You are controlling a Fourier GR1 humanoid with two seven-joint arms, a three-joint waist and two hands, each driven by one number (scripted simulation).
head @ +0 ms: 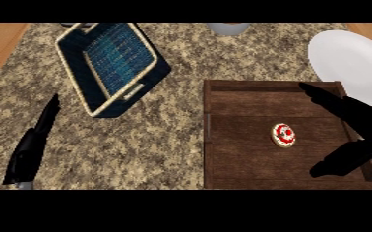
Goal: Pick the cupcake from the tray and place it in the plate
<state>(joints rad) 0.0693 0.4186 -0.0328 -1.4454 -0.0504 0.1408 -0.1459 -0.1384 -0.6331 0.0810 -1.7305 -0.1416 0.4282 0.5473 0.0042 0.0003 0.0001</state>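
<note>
A small cupcake (284, 134) with white icing and red topping sits on the dark wooden tray (240, 108) at the lower right. The white plate (340, 61) lies at the right edge, just beyond the tray's far corner. My right hand (341, 115) hovers over the tray's right side, open, its fingers stretched toward the far edge and its thumb lower down; the cupcake lies to the left of the gap between them, untouched. My left hand (33, 145) rests open at the lower left, fingers straight.
A blue woven basket (91, 86) with a tan rim lies tilted at the upper left. A pale round object (229, 27) peeks in at the top edge. Speckled granite counter (160, 142) spreads between basket and tray.
</note>
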